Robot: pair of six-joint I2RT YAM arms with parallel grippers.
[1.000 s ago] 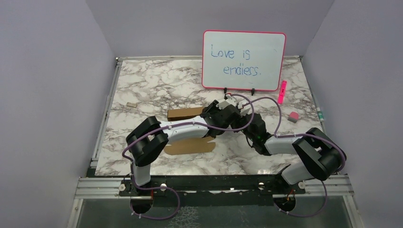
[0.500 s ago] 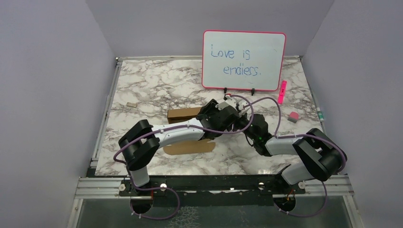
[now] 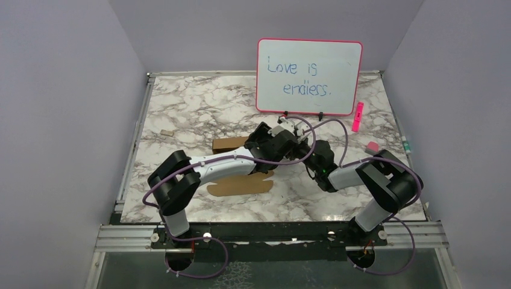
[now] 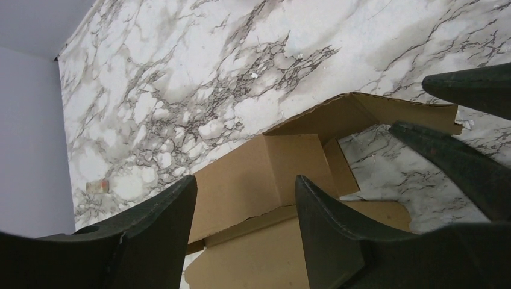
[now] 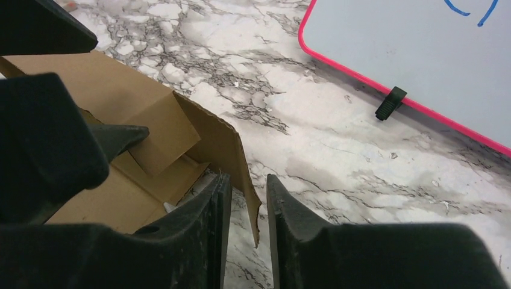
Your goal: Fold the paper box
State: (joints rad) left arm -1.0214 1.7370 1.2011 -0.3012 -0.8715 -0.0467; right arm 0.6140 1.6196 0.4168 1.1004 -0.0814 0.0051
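The paper box (image 3: 230, 144) is a flat brown cardboard sheet, partly folded, in the middle of the table; a rounded flap (image 3: 240, 184) lies nearer me. My left gripper (image 3: 272, 144) hovers open and empty over the sheet's folded panels (image 4: 265, 168), a finger (image 4: 163, 223) on each side. My right gripper (image 3: 313, 161) has its jaws nearly closed around the edge of a raised side flap (image 5: 232, 150), which stands up between its fingers (image 5: 217, 205). That flap also shows in the left wrist view (image 4: 361, 111).
A whiteboard (image 3: 308, 75) with blue writing stands at the back. A pink marker (image 3: 358, 115) and a pink eraser (image 3: 372, 146) lie at the right. A tiny cardboard scrap (image 3: 166, 132) lies at the left. Metal rails edge the table.
The right gripper has shifted a little toward the back left over the box. The right arm's elbow has swung inward. The cardboard has barely moved.
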